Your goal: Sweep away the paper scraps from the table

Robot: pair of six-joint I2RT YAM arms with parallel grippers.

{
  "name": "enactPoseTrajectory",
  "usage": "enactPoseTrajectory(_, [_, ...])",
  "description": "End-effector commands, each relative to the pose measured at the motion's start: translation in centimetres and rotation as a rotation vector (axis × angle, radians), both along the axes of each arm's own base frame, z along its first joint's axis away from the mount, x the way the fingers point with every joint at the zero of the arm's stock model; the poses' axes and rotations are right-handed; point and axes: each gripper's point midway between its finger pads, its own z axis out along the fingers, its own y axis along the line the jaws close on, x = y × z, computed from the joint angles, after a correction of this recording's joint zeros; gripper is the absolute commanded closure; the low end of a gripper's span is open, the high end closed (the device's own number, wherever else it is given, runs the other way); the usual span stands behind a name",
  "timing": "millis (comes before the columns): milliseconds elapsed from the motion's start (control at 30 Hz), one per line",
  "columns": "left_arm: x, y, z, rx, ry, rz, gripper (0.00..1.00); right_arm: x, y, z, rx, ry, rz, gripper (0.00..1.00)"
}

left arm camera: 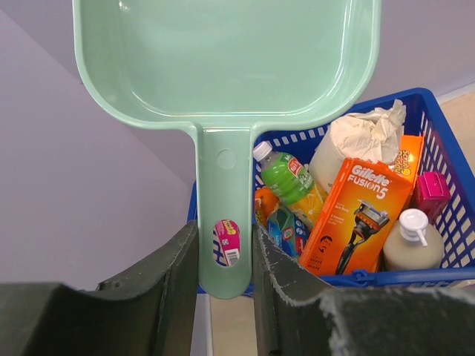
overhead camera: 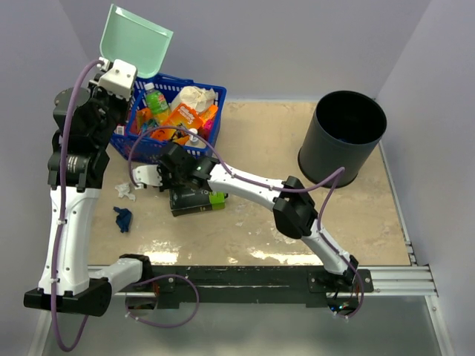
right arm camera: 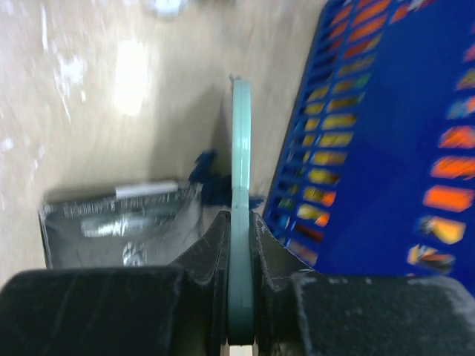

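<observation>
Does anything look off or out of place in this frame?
The teal dustpan is held aloft by the left gripper, above the blue basket and far off the table, though paper scraps lie there unswept. The right gripper pinches a thin teal brush beside the basket.

The left arm (overhead camera: 63, 230) and right arm (overhead camera: 249, 184) share one build: smooth white links between bulky black joint housings, each trailed by a thin lilac cable (overhead camera: 65, 148) that loops loosely along it. Their bases (overhead camera: 56, 297) are black blocks. A white block (overhead camera: 117, 76) caps the left wrist. Seen close, the fingers (left arm camera: 167, 285) are matt black slabs with rough, scuffed inner edges and pale nicks.
</observation>
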Motion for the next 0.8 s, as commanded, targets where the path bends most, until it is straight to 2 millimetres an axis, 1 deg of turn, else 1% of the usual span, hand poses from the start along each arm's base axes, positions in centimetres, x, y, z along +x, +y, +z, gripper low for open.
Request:
enactPoseTrajectory(0, [-0.5, -0.1, 1.4, -0.014, -0.062, -0.015, 1.00, 1.7, -3.6, 4.3, 0.000, -0.061, -0.072, 1.00])
enactPoseTrajectory(67, [-0.5, -0.1, 1.0, -0.017, -0.053, -0.013, 1.00, 1.8, -3.9, 3.6, -0.013, -0.050, -0.075, 1.00])
enactPoseTrajectory(133, [-0.5, -0.3, 0.4, -0.020, -0.037, -0.019, 1.00, 1.7, -3.6, 2.7, -0.010, -0.019, -0.075, 1.00])
enactPoseTrajectory(167, [-0.4, -0.6, 0.1, -0.024, -0.029, -0.040, 1.00, 1.5, -2.9, 1.9, -0.004, 0.006, -0.064, 1.00])
enactPoseTrajectory(233, [-0.1, -0.8, -1.1, -0.031, 0.013, -0.043, 1.00, 0.8, -1.6, 1.4, 0.030, 0.065, -0.050, 1.00])
enactPoseTrajectory(267, [0.1, -1.1, -1.5, -0.044, 0.027, -0.054, 1.00, 0.8, -0.4, 1.0, 0.052, 0.090, -0.038, 1.00])
enactPoseTrajectory(333, [0.2, -1.4, -1.7, -0.049, 0.043, -0.073, 1.00, -0.5, 1.2, 1.0, 0.106, 0.177, -0.008, 1.00])
enactPoseTrajectory(367, [0.2, -1.7, -1.6, -0.057, 0.043, -0.087, 1.00, -0.7, 2.1, 2.0, 0.142, 0.189, 0.006, 1.00])
enactPoseTrajectory(400, [0.2, -1.8, -1.4, -0.060, 0.040, -0.091, 1.00, -1.2, 2.8, 1.3, 0.150, 0.221, 0.011, 1.00])
enactPoseTrajectory(433, [0.2, -1.9, -1.1, -0.062, 0.036, -0.096, 1.00, -2.7, 3.8, 1.7, 0.174, 0.254, 0.061, 1.00])
enactPoseTrajectory(500, [0.2, -2.0, -1.3, -0.070, 0.042, -0.098, 1.00, -4.0, 5.1, 3.1, 0.239, 0.295, 0.095, 1.00])
enactPoseTrajectory(533, [0.2, -2.0, -1.3, -0.070, 0.042, -0.101, 1.00, -5.4, 5.9, 3.8, 0.258, 0.314, 0.126, 1.00])
enactPoseTrajectory(567, [0.2, -2.0, -1.4, -0.072, 0.045, -0.101, 1.00, -6.1, 6.3, 4.8, 0.282, 0.322, 0.146, 1.00])
enactPoseTrajectory(600, [0.1, -2.1, -1.3, -0.072, 0.043, -0.102, 1.00, -6.7, 6.6, 6.2, 0.316, 0.335, 0.156, 1.00])
enactPoseTrajectory(633, [0.1, -2.1, -1.3, -0.074, 0.044, -0.104, 1.00, -7.1, 6.8, 7.0, 0.336, 0.345, 0.158, 1.00])
enactPoseTrajectory(667, [0.0, -2.2, -1.1, -0.077, 0.040, -0.107, 1.00, -7.1, 6.8, 7.7, 0.354, 0.351, 0.145, 1.00])
enactPoseTrajectory(700, [0.1, -2.2, -1.0, -0.077, 0.035, -0.110, 1.00, -7.2, 6.7, 8.3, 0.366, 0.363, 0.134, 1.00])
enactPoseTrajectory(733, [0.0, -2.3, -0.7, -0.079, 0.029, -0.113, 1.00, -7.3, 6.3, 10.0, 0.388, 0.353, 0.139, 1.00])
enactPoseTrajectory(767, [0.0, -2.4, -0.4, -0.081, 0.022, -0.118, 1.00, -7.6, 6.1, 10.5, 0.395, 0.354, 0.152, 1.00])
